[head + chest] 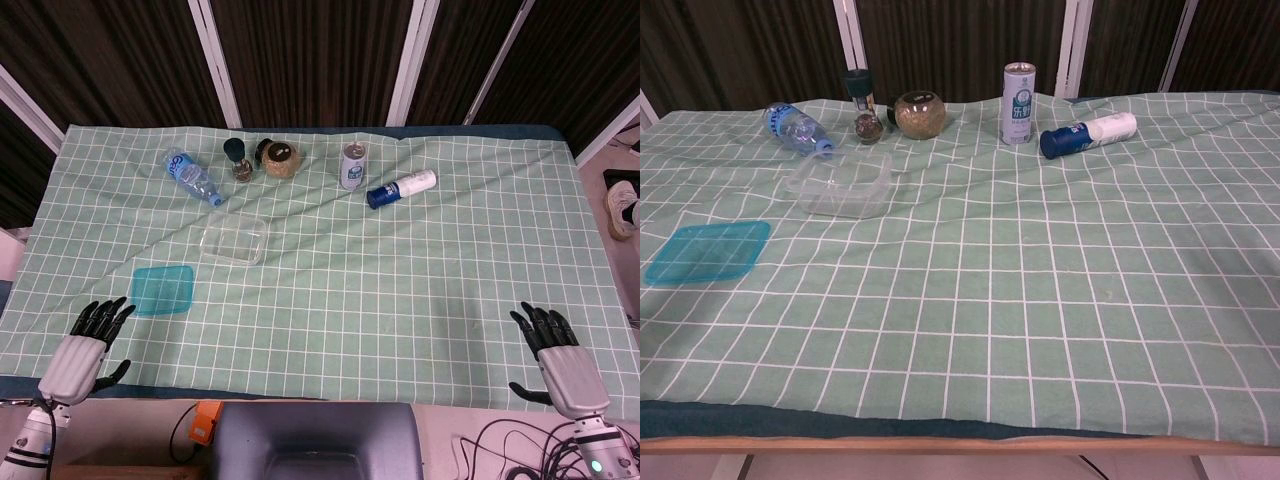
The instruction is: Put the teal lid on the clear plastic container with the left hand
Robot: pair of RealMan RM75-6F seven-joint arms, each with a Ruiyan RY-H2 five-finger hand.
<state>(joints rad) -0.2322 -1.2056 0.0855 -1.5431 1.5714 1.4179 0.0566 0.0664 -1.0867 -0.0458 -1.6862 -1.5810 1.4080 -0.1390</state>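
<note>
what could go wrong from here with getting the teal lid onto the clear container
The teal lid lies flat on the checked cloth, so the open left hand may struggle to get fingers under it and could bunch the cloth instead. The clear container is light-looking and unsupported, so pressing the lid down might shove it toward the water bottle lying just behind it.

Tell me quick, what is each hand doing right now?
Left hand: open, fingers spread, holding nothing, just short of the teal lid.
Right hand: open, fingers spread, holding nothing.
</note>
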